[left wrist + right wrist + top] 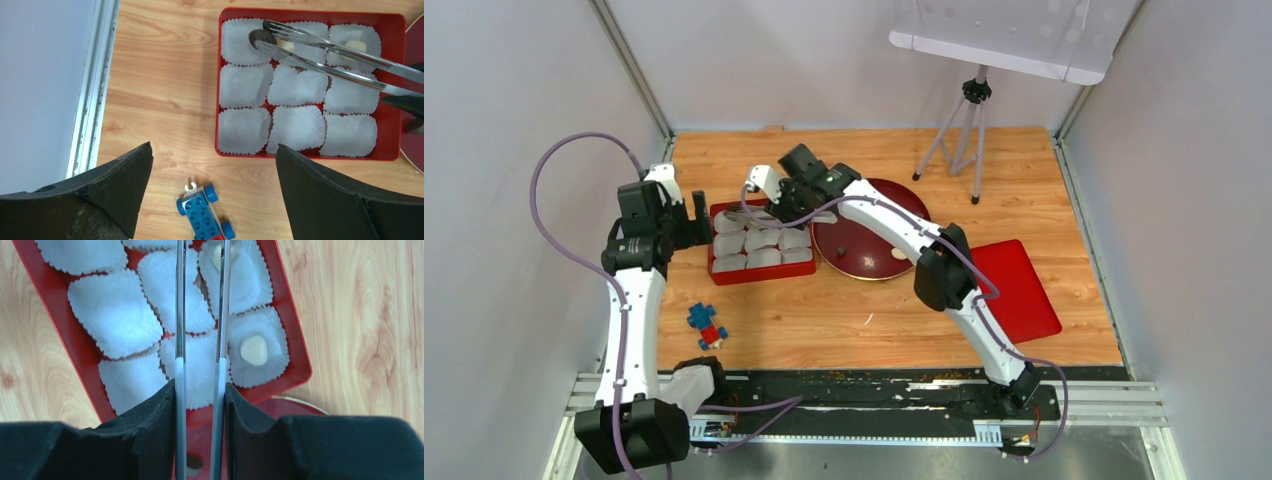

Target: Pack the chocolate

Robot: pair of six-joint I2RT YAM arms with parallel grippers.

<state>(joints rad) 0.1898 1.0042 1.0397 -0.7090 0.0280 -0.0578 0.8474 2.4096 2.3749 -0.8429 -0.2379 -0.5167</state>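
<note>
My right gripper (pixel 200 390) is shut on a pair of metal tongs (pixel 179 315) that reach out over the red tray (pixel 762 272) of white paper cups. One cream chocolate (pixel 254 350) lies in a corner cup. Another cream chocolate (pixel 286 46) sits under the tong arms in the cup beside it. On the dark red plate (pixel 864 262) lie a dark lump (pixel 842 249) and a cream piece (pixel 898 254). My left gripper (pixel 212 150) hangs open above the wood, left of the tray, holding nothing.
A blue and red toy block car (pixel 205 217) lies on the wood near the left gripper. A red lid (pixel 1019 285) rests right of the plate. A tripod (pixel 964 130) stands at the back right. Grey walls close in on both sides.
</note>
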